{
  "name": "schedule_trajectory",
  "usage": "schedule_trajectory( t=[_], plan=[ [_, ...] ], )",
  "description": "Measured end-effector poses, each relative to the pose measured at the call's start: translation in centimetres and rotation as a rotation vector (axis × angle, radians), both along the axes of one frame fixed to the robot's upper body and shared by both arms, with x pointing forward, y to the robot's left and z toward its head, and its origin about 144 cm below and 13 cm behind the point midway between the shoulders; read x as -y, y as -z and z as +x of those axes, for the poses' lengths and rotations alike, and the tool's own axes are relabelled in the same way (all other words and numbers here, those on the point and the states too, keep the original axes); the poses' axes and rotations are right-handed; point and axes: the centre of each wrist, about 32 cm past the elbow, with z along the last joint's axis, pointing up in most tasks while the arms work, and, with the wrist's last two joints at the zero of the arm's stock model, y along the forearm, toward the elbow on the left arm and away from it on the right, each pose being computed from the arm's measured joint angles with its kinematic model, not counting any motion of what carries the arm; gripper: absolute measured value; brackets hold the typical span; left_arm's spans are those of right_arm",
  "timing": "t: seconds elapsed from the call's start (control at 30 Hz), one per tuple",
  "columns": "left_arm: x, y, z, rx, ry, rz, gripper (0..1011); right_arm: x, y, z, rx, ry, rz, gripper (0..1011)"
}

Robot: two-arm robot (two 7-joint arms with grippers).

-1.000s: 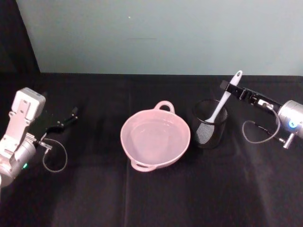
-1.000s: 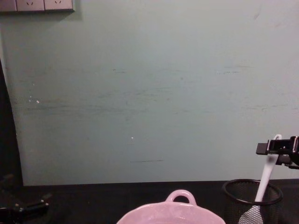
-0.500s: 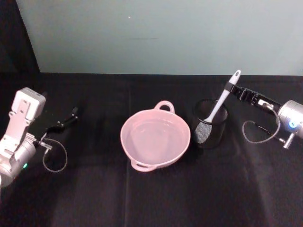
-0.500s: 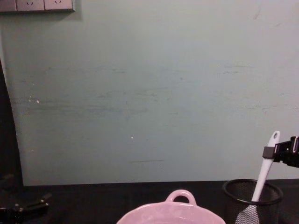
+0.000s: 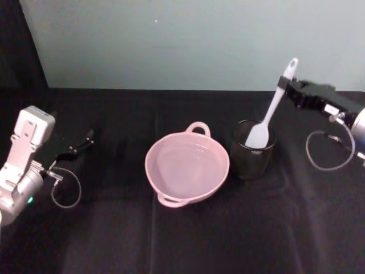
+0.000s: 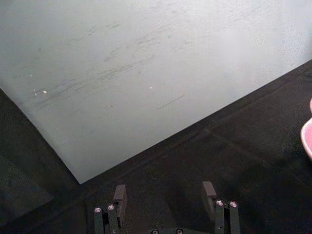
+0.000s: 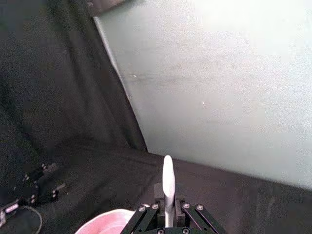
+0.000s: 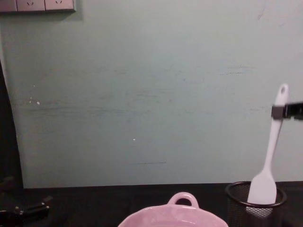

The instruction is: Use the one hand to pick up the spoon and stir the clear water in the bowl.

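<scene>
Black cloth covers the surface (image 5: 171,240), and a pale green wall runs across the top of the head view. You have the right tool (image 5: 283,85) at the upper right of that frame, its fingers closed on the spoon (image 5: 274,109) high on the handle, just below the hole at the tip. That high grip looks deliberate: it leaves the blade and most of the handle free to reach down into water while the tool rides above the rim.

The spoon hangs nearly upright, tilted a little. In the chest view its blade sits at the mouth of the black mesh cup (image 8: 235,210), lower edge about level with the rim, so I judge it not yet clear of the cup. The pink bowl (image 5: 149,165) stands just beside the cup, toward frame centre, and its water looks flat.

Your left tool (image 5: 80,142) rests at the left of the frame, well apart, fingers spread with nothing between them. It is parked, as the job needs one hand.

Count: one spoon, one bowl, one mesh cup, and two tools, with one of them at work.
</scene>
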Motion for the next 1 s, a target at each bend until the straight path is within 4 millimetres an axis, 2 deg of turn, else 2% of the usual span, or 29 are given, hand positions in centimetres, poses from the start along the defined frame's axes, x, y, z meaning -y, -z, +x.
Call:
schedule_trajectory(
  t=[0.03, 0.13, 0.2, 0.23, 0.37, 0.47, 0.57, 0.63, 0.77, 1.0],
  plan=[
    [0.0, 0.0, 0.0, 0.000, 0.000, 0.000, 1011, -0.1, -1.1, -0.4, 0.036, -0.013, -0.037, 111],
    [0.0, 0.0, 0.0, 0.000, 0.000, 0.000, 1011, -0.3, -2.8, -1.0, 0.085, -0.036, -0.085, 111],
    [0.0, 0.0, 0.0, 0.000, 0.000, 0.000, 1011, -0.6, -4.9, -1.5, 0.135, -0.063, -0.135, 111],
    [0.0, 0.0, 0.0, 0.000, 0.000, 0.000, 1011, -0.6, -4.9, -1.5, 0.135, -0.063, -0.135, 111],
    [0.0, 0.0, 0.0, 0.000, 0.000, 0.000, 1011, -1.7, -7.6, -1.7, 0.187, -0.124, -0.176, 111],
    [0.0, 0.0, 0.0, 0.000, 0.000, 0.000, 1011, -2.8, -8.6, -1.4, 0.210, -0.183, -0.191, 111],
    [0.0, 0.0, 0.0, 0.000, 0.000, 0.000, 1011, -3.8, -8.7, -0.9, 0.215, -0.226, -0.191, 111],
    [0.0, 0.0, 0.0, 0.000, 0.000, 0.000, 1011, -5.1, -8.0, -0.2, 0.205, -0.277, -0.179, 111],
    [0.0, 0.0, 0.0, 0.000, 0.000, 0.000, 1011, -6.3, -6.7, 0.5, 0.191, -0.312, -0.164, 111],
    [0.0, 0.0, 0.0, 0.000, 0.000, 0.000, 1011, -8.4, -2.4, 1.5, 0.178, -0.336, -0.152, 111]
  ],
)
